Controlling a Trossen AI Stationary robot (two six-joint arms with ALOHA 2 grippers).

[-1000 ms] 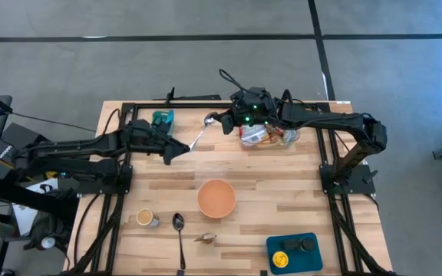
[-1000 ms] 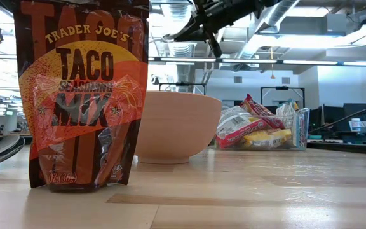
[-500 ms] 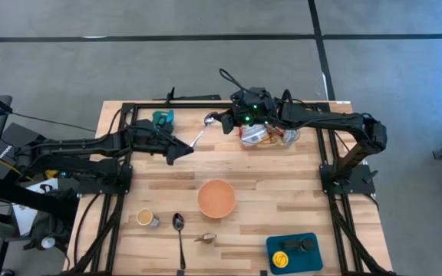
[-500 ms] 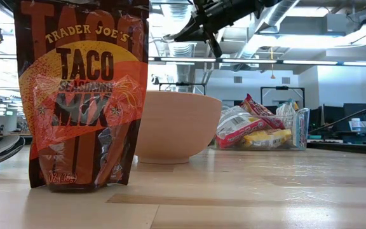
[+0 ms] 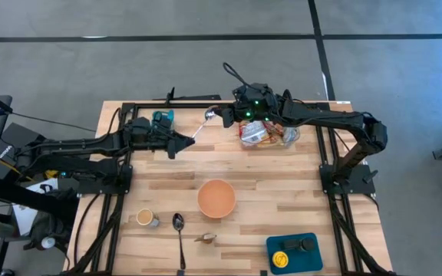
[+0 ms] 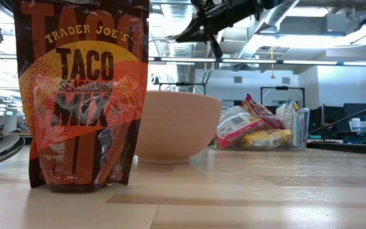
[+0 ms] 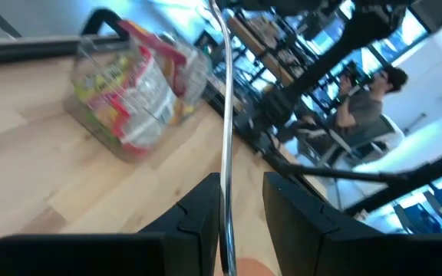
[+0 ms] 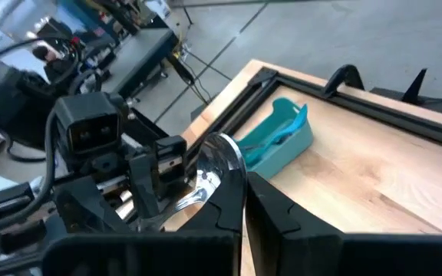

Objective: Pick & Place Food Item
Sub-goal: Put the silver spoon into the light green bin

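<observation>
A metal spoon [image 5: 200, 126] is held in the air between my two grippers, over the table's far middle. My left gripper [image 5: 179, 143] is part open around its handle end; my right gripper [image 5: 222, 116] is shut on its bowl end. A clear container of food packets [image 5: 268, 135] stands on the table just right of my right gripper and also shows in the left wrist view [image 7: 133, 84]. An orange bowl [image 5: 216, 198] stands on the table's middle. A taco seasoning packet [image 6: 81, 95] stands upright close to the low camera. My left gripper has the spoon's handle [image 7: 225, 201] loose between its two parted fingers, near the handle's free end. The handle runs on forward along the fingers, slanting toward the far right. The spoon is clear of the table. My right gripper has the spoon's bowl [image 8: 222, 162] at its fingertips, the bowl's edge [image 8: 241, 192] going in between the two fingers. The fingers come from the table's right side, about level. The place of contact is mostly hidden by the fingers.
A teal holder [image 5: 162, 119] lies at the far left edge. A small cup [image 5: 146, 218], a second spoon [image 5: 179, 236] and a teal tray [image 5: 291, 251] with small things lie near the front edge. A person [image 7: 367, 103] sits beyond the table.
Both grippers have gone a little toward the table's far edge with the spoon held between them. The spoon stays clear of the table, its bowl end toward the far right.
</observation>
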